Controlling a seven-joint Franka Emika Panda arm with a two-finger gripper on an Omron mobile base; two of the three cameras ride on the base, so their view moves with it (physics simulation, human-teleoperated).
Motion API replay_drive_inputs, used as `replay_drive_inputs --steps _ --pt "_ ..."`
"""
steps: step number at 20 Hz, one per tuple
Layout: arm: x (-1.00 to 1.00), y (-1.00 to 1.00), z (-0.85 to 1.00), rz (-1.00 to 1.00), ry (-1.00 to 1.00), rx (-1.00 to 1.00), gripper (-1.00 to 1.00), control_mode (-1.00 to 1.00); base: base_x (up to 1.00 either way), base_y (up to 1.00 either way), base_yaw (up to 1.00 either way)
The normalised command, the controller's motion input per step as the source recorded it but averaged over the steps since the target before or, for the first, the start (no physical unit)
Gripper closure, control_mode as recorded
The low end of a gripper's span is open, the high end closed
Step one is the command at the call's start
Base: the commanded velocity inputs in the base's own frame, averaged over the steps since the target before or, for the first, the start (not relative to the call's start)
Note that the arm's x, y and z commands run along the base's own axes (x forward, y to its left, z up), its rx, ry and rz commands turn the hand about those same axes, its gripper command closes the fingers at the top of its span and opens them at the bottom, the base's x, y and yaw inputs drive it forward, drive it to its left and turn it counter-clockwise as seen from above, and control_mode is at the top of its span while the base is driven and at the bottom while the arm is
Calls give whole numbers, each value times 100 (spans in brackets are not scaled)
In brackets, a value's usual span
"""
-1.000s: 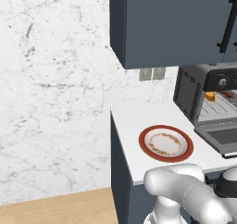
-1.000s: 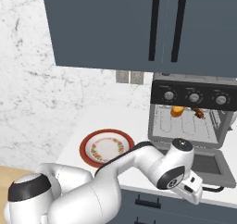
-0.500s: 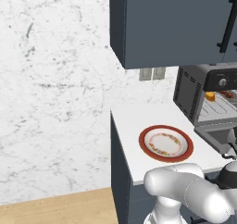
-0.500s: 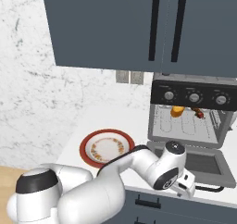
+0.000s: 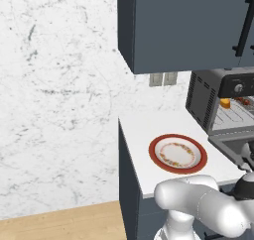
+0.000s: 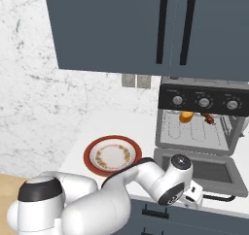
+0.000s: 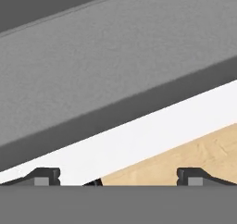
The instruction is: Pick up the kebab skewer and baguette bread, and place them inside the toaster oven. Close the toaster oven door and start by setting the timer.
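The right base view takes in the whole front of the toaster oven (image 6: 202,127) at the right of the frame, with three knobs on its black control strip, while the left base view catches it at the right edge, showing its perforated side (image 5: 201,102) and just one knob. In the right base view the toaster oven door (image 6: 204,171) hangs open, dropped flat toward the camera over the front edge of the white counter (image 6: 104,127), its black bar handle at the lower right; the left base view shows only a grey corner of that door (image 5: 230,147) at the right edge. Inside the oven, on the wire rack, the baguette bread (image 6: 186,116) lies at the upper middle of the cavity and the kebab skewer (image 6: 209,118) lies just to its right; the left base view shows the same pair, loaf (image 5: 225,103) and skewer (image 5: 243,101), near the right edge. The red-rimmed plate (image 6: 113,155) sits on the counter left of the oven, holding nothing. The gripper (image 6: 193,196) sits low, just below the front edge of the open door. In the hand view its two finger tips (image 7: 44,176) stand well apart at the bottom, parted and holding nothing, facing a grey surface, a white strip and wood floor.
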Motion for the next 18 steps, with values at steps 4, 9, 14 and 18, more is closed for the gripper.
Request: replay_drive_inputs --steps 4,9,14,18 --pt "40 6 -10 6 -10 -7 -100 -100 0 0 0" --pt "2 0 -34 10 -3 -13 -100 -100 0 0 0" --pt "3 0 -15 9 0 -11 -100 -100 0 0 0" --pt "35 2 -2 4 -3 -8 -100 -100 0 0 0"
